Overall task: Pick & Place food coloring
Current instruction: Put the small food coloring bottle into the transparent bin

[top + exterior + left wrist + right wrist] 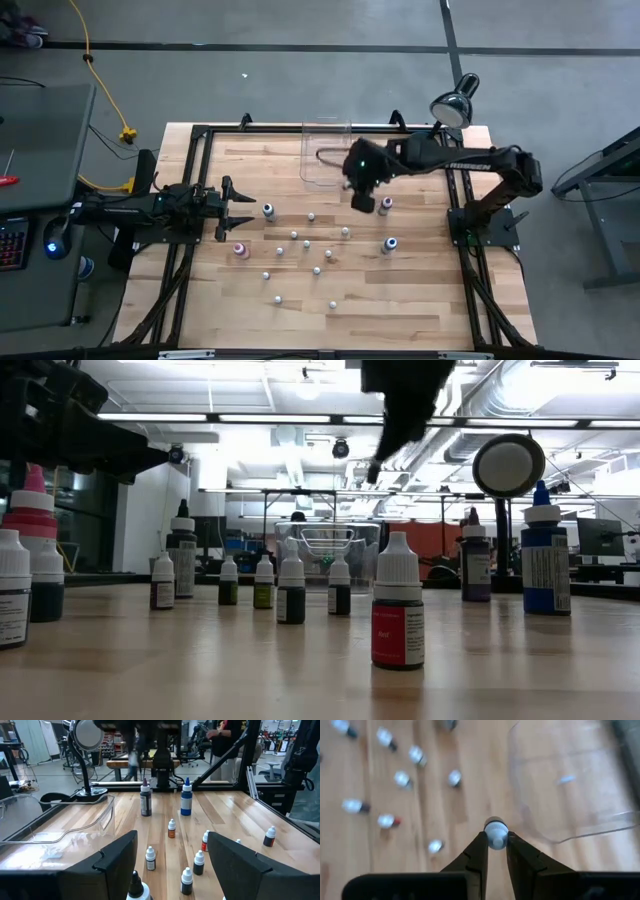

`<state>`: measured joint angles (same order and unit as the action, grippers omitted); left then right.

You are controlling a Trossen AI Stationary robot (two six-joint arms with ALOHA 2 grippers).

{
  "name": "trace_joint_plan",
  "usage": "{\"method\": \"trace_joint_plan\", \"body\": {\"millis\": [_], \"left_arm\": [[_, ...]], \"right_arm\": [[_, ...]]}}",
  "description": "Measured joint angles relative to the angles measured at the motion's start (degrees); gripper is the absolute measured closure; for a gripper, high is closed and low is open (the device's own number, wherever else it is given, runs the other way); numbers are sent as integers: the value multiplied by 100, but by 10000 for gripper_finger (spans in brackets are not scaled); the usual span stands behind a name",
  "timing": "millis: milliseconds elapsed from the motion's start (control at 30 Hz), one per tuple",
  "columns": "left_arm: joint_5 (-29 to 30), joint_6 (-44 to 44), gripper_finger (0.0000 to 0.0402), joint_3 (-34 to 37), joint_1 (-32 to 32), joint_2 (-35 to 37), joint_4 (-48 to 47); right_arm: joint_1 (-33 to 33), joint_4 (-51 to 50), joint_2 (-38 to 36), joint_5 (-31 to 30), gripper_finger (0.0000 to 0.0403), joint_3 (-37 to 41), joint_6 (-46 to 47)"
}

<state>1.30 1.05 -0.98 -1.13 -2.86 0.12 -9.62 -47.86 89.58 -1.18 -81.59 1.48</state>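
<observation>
Right end effector [496, 851] around white-capped bottle [496, 834]

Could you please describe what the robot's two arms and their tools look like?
Both arms are dark, nearly black. The right arm bears pale lettering along its forearm and a small green light near the wrist. The left tool has tapering black fingers; the right tool has the same kind.

Colours of bottles, bin and desk.
Bottles [398, 602] have whitish caps; the nearest label is red, one bottle [544, 550] blue, another [34, 510] pink-capped. The bin [327, 150] is clear; the desk [400, 300] pale striped wood; grippers [495, 851] black.
</observation>
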Motion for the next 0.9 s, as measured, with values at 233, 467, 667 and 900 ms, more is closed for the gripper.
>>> {"method": "trace_joint_plan", "body": {"millis": [233, 467, 667, 900], "left_arm": [[-2, 1, 163, 1, 1, -1, 0], [-2, 1, 163, -1, -1, -1, 0], [-1, 0, 163, 1, -1, -1, 0], [0, 1, 163, -1, 0, -1, 0]], "right_arm": [[-484, -174, 642, -148, 352, -847, 4], [-969, -622, 1900, -190, 353, -2347, 10], [-1356, -888, 2969, -178, 349, -3629, 396], [-1678, -1021, 4052, 75, 349, -4638, 694]]}}
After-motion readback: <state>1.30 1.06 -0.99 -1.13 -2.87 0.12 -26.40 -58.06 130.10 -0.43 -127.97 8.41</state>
